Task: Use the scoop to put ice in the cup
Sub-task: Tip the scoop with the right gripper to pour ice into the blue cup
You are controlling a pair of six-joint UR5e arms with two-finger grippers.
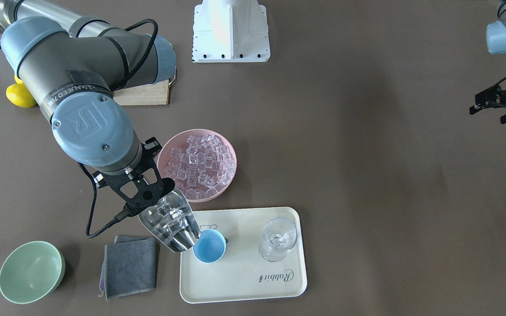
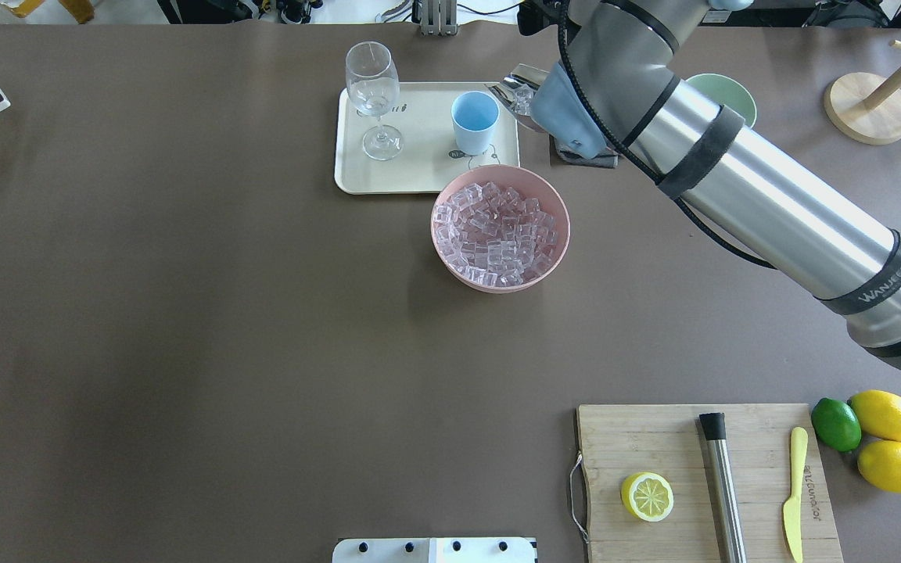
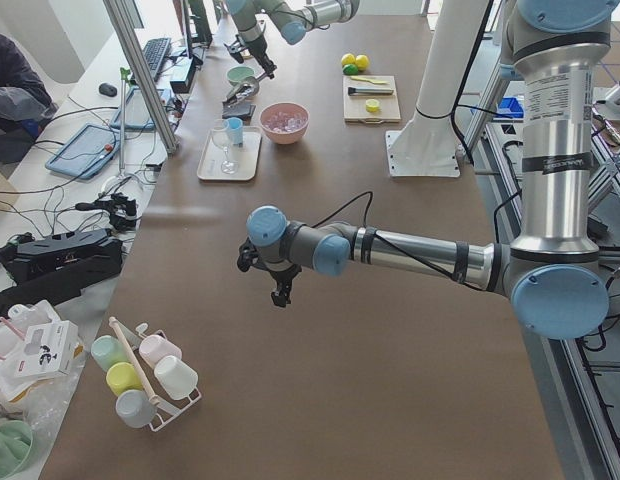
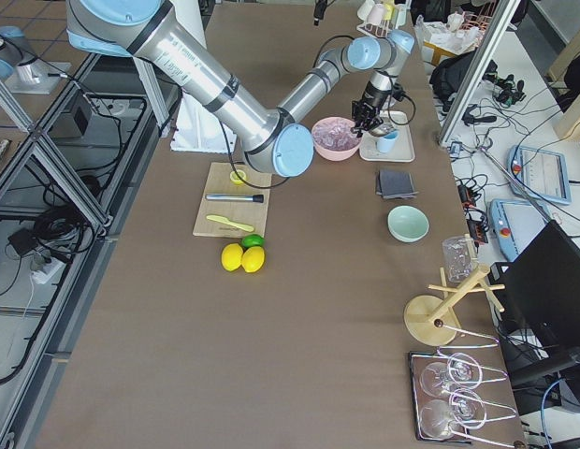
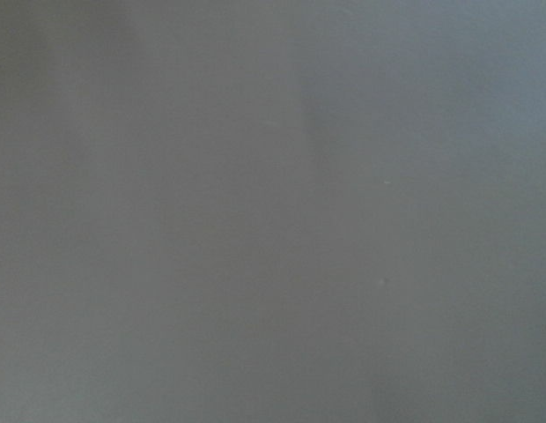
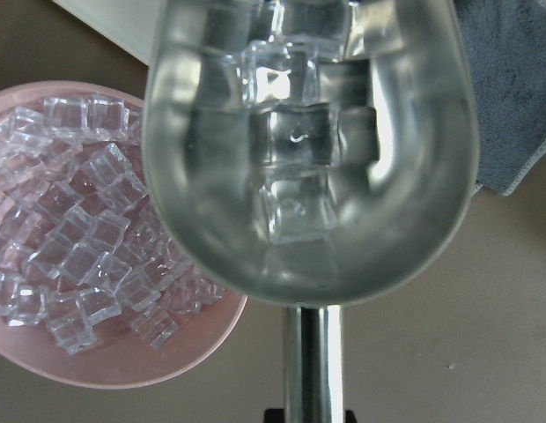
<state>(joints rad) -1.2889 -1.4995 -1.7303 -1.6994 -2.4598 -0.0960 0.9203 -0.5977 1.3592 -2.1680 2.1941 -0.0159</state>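
The right gripper (image 1: 149,196) clamps the scoop (image 1: 174,228) by its handle. The tilted trough carries ice (image 1: 170,218) (more cubes fill the pink bowl (image 1: 163,151) just beside), and its lip meets the rim of the cup (image 1: 209,248), which stands on the tray (image 1: 244,281). Far right, the left gripper (image 1: 494,103) hangs over the desk (image 1: 367,153); it stands wide open.

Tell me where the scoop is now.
Front-facing view, left of centre: the scoop, loaded with ice, is in the right gripper, its lip at the cup rim, below the pink bowl.

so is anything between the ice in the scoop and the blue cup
Nothing visible: the shiny steel scoop has its lip at the rim of the small light-blue cup; the clear stemmed glass stands apart.
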